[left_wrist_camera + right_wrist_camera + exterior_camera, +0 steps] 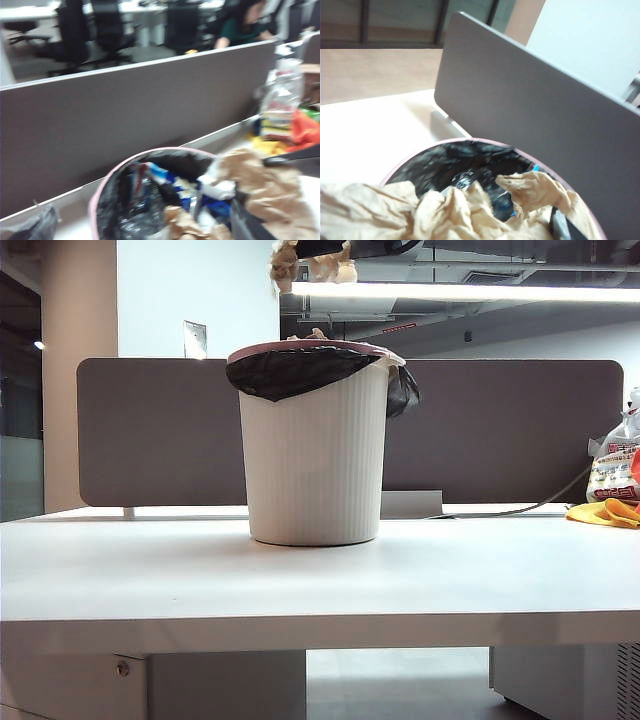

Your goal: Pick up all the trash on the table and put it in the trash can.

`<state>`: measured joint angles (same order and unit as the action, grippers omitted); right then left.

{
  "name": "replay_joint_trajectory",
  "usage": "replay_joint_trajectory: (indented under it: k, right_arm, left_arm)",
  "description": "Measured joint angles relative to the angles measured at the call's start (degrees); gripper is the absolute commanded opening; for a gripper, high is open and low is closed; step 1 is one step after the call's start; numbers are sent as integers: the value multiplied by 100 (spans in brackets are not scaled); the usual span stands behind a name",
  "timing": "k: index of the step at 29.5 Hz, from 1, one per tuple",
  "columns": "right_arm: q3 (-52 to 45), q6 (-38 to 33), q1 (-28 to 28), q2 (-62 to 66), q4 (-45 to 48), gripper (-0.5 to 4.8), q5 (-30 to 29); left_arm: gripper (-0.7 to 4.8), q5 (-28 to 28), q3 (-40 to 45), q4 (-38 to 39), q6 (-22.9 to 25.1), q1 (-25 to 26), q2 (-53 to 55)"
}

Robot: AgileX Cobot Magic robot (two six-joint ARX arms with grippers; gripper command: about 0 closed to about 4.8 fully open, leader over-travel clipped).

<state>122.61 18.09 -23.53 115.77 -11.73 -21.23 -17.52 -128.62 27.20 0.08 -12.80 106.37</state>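
The white ribbed trash can [316, 455] with a pink rim and black liner stands mid-table [320, 585]. Crumpled tan trash [310, 262] hangs high above it, under a dark gripper part at the exterior view's top edge. My right gripper [468, 225] is over the can's mouth [470, 142], jaws wide. A paper wad [445, 210] lies across them, beside one dark finger [564, 227]. My left gripper [142, 231] is open over the can [107, 185]. Its finger [248, 226] is beside a brown wad [265, 187]. More paper [182, 222] lies inside, and a bit pokes above the rim [316, 334].
A grey-brown partition [500, 430] runs behind the can. At the table's far right lie a printed plastic bag [612, 465], a yellow cloth [605, 512] and a cable [520, 508]. Beyond the partition are office chairs [75, 25] and a seated person [242, 25].
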Motion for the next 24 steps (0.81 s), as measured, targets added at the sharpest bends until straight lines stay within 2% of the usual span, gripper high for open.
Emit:
replay_joint_trajectory:
  k: [4,6,10,20,24]
  right_arm:
    - [13,-175,61,20,-179,441,-354]
    - [33,-188,90,20,-221,441,-518]
    - [59,-94,81,9,-282,441,-560]
    - [59,706,-37,9,-439,440,-560]
    - [57,737,-81,-4,-433,440,-560]
  left_arm:
    - [479,-138,-2,17,-7,48,173]
    - [479,-417,0,48,-197,48,286]
    - [479,-1207,13,-7,-789,46,501]
    - [479,-3209,11,-857,-2682,39,809]
    - [479,-3593,13,-782,-3106,39,857]
